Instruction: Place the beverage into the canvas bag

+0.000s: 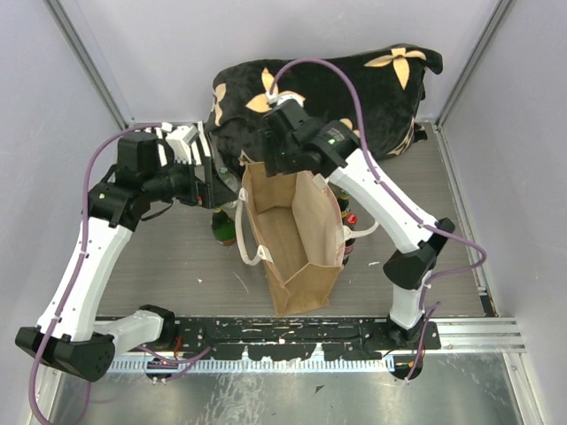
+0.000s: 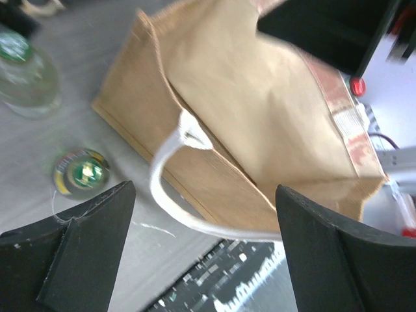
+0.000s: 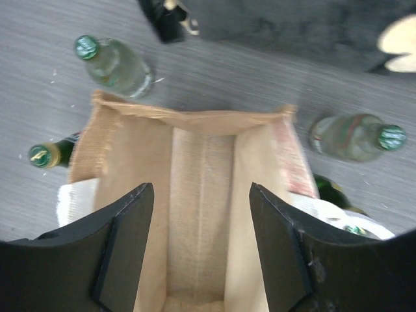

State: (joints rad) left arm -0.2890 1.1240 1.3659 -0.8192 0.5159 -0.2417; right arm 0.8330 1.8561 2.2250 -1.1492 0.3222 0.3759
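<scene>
1. The right tool [image 3: 200,195] hangs straight over the open mouth of the canvas bag [image 1: 301,288]. Its jaws are apart with nothing between them. The left tool [image 2: 205,192] sits beside the bag's left wall, spread wide and also empty.
2. The beverages stand on the desk [image 1: 177,266] outside the bag. A clear bottle [image 3: 120,65] and a gold-capped bottle [image 3: 49,154] are on its left, and a second clear bottle [image 3: 354,136] is on its right. No bottle shows in the visible part of the bag's inside.
3. The step in hand looks like taking hold of the bag's rim. The next move likely calls for bringing the right tool to the rim and closing on it.
4. The mouth is narrow and its walls are soft. A cream handle [image 2: 172,169] droops outward on the left, where it could snag. Bottles crowd both walls, and the black cushion [image 1: 354,80] blocks the far side. The near-left desk offers the most open room.
</scene>
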